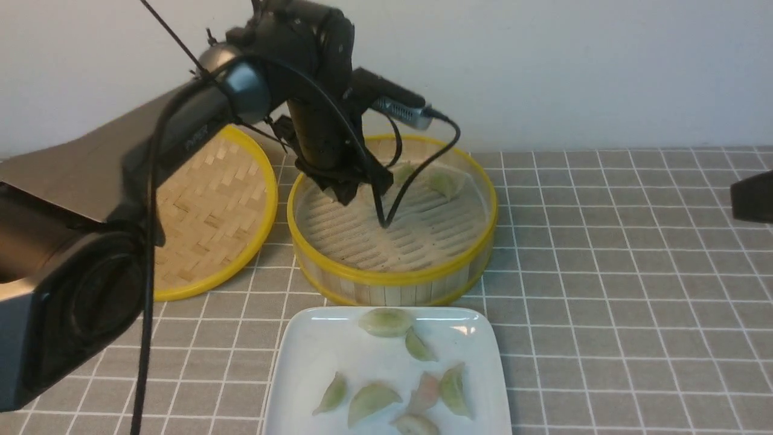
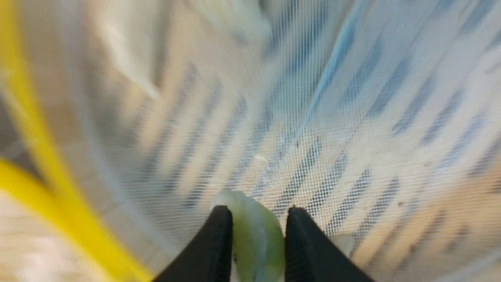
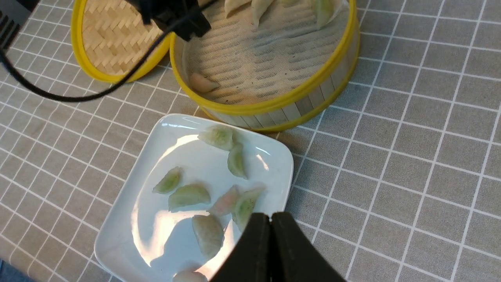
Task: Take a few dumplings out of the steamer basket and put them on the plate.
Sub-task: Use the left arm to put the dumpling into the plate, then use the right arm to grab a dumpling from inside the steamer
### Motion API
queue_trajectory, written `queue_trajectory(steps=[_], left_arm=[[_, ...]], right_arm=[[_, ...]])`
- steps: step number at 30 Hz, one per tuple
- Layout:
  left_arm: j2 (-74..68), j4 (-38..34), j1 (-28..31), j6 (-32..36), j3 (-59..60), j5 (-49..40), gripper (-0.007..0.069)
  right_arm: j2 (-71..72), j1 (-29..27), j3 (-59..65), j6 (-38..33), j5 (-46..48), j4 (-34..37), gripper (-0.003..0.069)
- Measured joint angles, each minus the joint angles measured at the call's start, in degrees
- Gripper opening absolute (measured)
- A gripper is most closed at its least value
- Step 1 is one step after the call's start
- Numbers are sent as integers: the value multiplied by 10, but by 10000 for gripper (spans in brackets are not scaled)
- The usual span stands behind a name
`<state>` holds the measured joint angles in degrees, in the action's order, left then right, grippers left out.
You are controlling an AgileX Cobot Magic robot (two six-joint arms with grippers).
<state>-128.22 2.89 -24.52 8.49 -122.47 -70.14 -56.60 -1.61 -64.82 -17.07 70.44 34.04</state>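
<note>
The steamer basket (image 1: 392, 279) stands mid-table, lined with white mesh (image 2: 352, 117). My left gripper (image 1: 347, 188) is down inside it at its far left. In the left wrist view this gripper (image 2: 256, 214) is shut on a pale green dumpling (image 2: 256, 239) just above the mesh. Several more dumplings (image 1: 444, 182) lie at the basket's far side, and a pinkish one (image 3: 201, 83) lies by its near wall. The white plate (image 1: 314, 362) in front of the basket holds several dumplings (image 1: 371, 399). My right gripper (image 3: 271, 216) is shut and empty, well to the right of the plate.
The flat woven lid (image 1: 205, 205) lies left of the basket, touching it. The left arm's black cable (image 1: 416, 175) hangs into the basket. A dark part of the right arm (image 1: 752, 196) shows at the right edge. Grey checked cloth (image 1: 604, 302) covers the table.
</note>
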Motion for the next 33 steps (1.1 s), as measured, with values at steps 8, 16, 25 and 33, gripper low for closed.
queue_trajectory(steps=[8, 16, 25, 33], left_arm=[[147, -109, -7, -24, 119, -3, 152], [192, -154, -62, -15, 303, -4, 142], [144, -117, -73, -14, 314, 0, 364], [148, -56, -73, -35, 290, 1, 371]], right_arm=[[0, 0, 0, 0, 1, 0, -10], [0, 0, 0, 0, 2, 0, -10], [0, 0, 0, -2, -1, 3, -10], [-98, 25, -85, -6, -16, 36, -10]])
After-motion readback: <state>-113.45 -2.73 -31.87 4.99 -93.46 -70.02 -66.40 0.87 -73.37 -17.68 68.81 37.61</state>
